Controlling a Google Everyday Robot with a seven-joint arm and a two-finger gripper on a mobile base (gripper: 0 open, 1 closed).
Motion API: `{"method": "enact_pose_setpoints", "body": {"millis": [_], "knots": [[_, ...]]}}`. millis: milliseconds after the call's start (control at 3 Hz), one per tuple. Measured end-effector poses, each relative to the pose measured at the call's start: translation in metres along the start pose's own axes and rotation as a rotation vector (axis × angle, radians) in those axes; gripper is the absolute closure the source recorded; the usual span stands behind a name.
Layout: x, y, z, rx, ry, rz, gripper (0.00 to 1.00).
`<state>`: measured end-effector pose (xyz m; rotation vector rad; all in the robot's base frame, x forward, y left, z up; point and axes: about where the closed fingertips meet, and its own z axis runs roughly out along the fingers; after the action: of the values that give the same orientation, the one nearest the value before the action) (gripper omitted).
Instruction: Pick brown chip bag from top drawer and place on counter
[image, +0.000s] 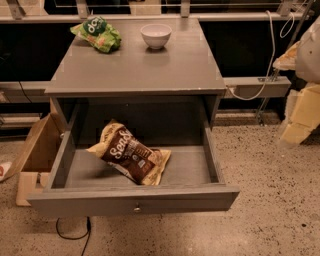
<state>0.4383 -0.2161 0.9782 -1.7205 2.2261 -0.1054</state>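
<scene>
The brown chip bag (131, 158) lies tilted in the open top drawer (134, 198), left of its middle, with its cream-yellow edges and white lettering facing up. The drawer is pulled far out and its small round knob (136, 207) faces me. The grey counter (135, 62) sits above the drawer. My gripper (296, 127) shows with the arm at the right edge of the view, well to the right of the drawer and far from the bag, holding nothing that I can see.
A green chip bag (97, 33) lies at the counter's back left and a white bowl (156, 35) at its back middle. A cardboard box (35, 150) stands on the floor left of the cabinet. A white cable (267, 60) hangs at the right.
</scene>
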Motion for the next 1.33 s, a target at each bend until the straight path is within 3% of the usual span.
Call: {"method": "enact_pose_setpoints", "body": {"millis": [333,667,1000,1333], "knots": [[-0.005,0.0,0.006,-0.002,-0.018,0.014,0.0],[-0.034,0.005,0.054,-0.066,-0.111,0.084,0.0],[-0.086,0.019,0.122,-0.162,-0.216,0.183,0.0],[-0.152,0.025,0.181,-0.198,-0.319,0.285,0.0]]}}
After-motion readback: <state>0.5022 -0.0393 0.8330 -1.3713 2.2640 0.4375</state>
